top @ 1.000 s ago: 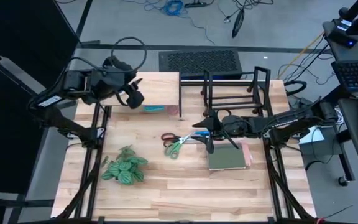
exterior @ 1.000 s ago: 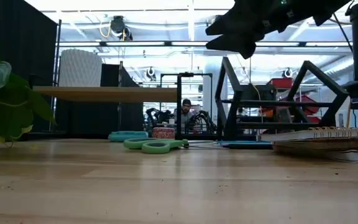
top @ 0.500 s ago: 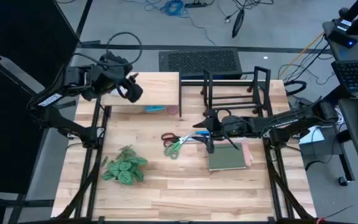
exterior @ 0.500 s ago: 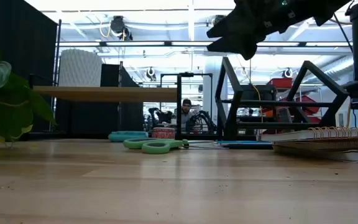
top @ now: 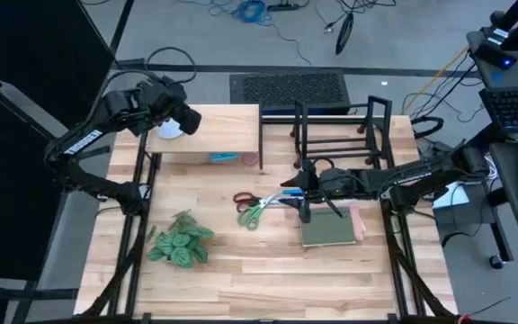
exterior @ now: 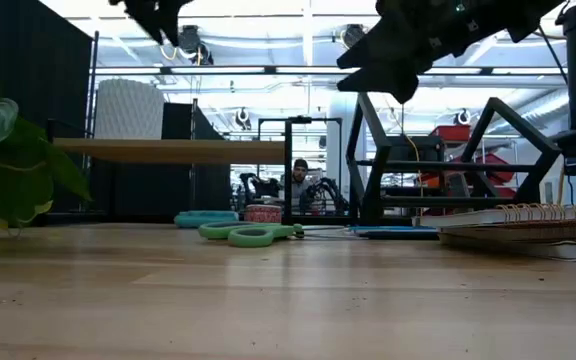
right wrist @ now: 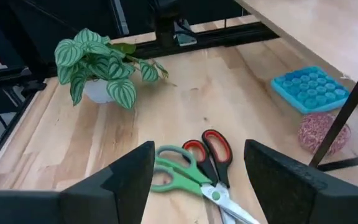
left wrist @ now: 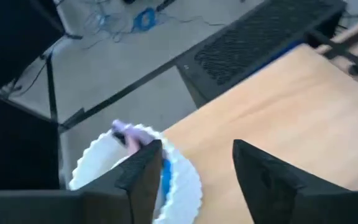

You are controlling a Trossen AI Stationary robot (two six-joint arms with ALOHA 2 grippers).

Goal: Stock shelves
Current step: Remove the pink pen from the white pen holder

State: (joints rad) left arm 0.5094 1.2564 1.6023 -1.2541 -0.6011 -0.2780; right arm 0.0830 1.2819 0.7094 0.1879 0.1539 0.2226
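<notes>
My left claw [top: 176, 115] is raised above the far left corner of the pale-wood riser shelf [top: 227, 130]. Its fingers [left wrist: 143, 177] are spread apart and grip nothing. Directly below them a white fluted object [left wrist: 179, 186] stands on the shelf top; the left wrist view shows blue and purple parts inside it.

My right claw [top: 302, 193] hangs above the table [top: 241, 261], fingers apart, released and empty. The black wire-frame rack [top: 340, 135] stands just beyond this claw, beside the riser shelf. Ahead of the fingers lie two pairs of scissors, one green-handled [right wrist: 176, 174] and one red-handled [right wrist: 216, 149], touching each other. Beyond them, under the riser shelf, are a blue tray [right wrist: 309, 87] and a reddish round item [right wrist: 322, 132]. A potted plant [right wrist: 101, 65] stands well apart. A green notebook [top: 329, 230] lies directly under my right arm.
</notes>
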